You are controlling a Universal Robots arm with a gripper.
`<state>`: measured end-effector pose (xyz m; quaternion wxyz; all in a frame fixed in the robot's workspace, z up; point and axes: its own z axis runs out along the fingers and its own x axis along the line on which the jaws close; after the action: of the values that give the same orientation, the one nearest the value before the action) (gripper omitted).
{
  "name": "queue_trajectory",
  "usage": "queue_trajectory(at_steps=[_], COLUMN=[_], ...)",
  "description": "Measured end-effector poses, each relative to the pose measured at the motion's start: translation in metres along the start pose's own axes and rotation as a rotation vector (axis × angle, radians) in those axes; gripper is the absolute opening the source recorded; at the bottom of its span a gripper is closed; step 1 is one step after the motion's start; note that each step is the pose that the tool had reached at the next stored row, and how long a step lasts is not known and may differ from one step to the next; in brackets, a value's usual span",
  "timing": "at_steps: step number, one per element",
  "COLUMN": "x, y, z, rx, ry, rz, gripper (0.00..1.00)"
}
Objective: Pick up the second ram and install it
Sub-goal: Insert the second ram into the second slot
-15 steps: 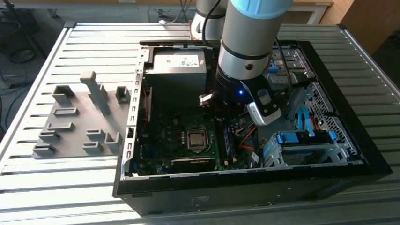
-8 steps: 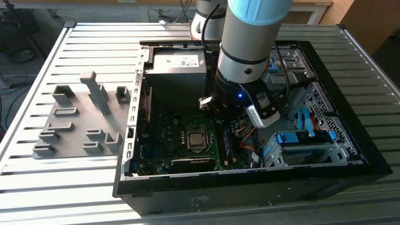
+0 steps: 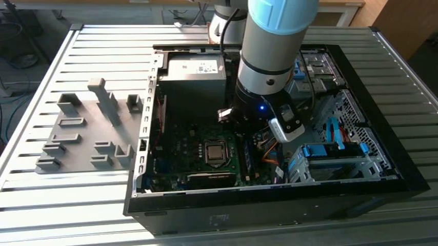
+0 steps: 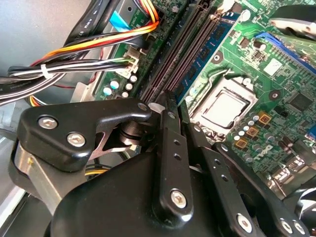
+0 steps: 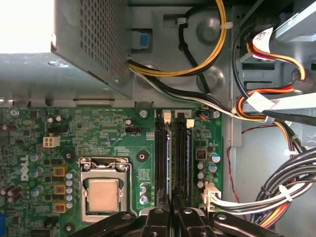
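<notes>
Open PC case (image 3: 383,169) lies flat on a slatted tabletop (image 3: 89,205), w/ a grey holder tray (image 3: 82,154) beside it. The robot arm (image 3: 274,46) reaches down into the case, over the green motherboard (image 5: 98,133).

In both wrist views the black fingers (image 5: 158,219) look pressed together, tips meeting, w/ nothing visibly pinched between them. They sit low over the near end of the black memory slots (image 5: 161,148).

The second ram (image 5: 171,158), judged to be the thin blue stick standing on edge among those slots, starts right at the fingertips. Its long axis runs straight ahead, away from the fingers and parallel to the slots. The CPU socket (image 5: 103,192) lies off to one side of the fingers; bundled cables (image 5: 276,197) lie to the other. Whether the stick is fully seated can't be told.
</notes>
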<state>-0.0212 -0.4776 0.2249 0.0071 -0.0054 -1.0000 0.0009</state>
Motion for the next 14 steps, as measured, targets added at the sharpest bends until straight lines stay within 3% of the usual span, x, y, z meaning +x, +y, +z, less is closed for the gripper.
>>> queue_trajectory(at_steps=[14], x=[-0.0001], y=[0.0], z=[0.0096], rx=[-0.0014], ry=[0.0042], rz=[0.0], gripper=[0.14])
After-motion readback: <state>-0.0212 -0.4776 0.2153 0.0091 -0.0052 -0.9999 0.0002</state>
